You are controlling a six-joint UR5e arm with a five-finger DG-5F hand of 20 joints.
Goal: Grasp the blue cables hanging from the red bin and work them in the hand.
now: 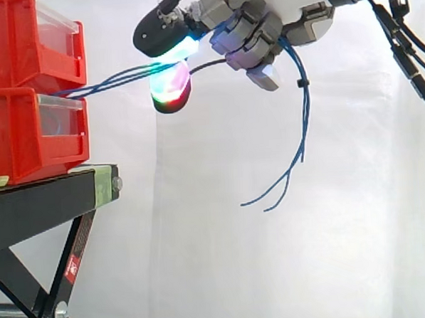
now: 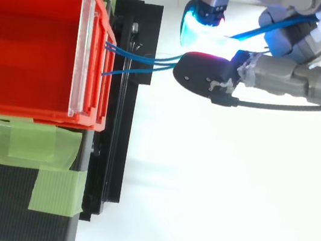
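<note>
Two red bins [image 1: 15, 134] you see stacked on the black stand [image 1: 37, 204] — just beside them the hand [image 1: 263, 28] pinches the blue cables [image 1: 112, 81] between its glowing pads [image 1: 171, 86]. Cables stretch from the bins' front — loose ends hang under the palm.

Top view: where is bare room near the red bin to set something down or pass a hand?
Free: the floor inside the red bin, between its walls and clear front plate; the white space right of the black stand, lower in the picture than the hand. Crowded: the gap from bin front to hand, crossed by taut blue cables.
</note>
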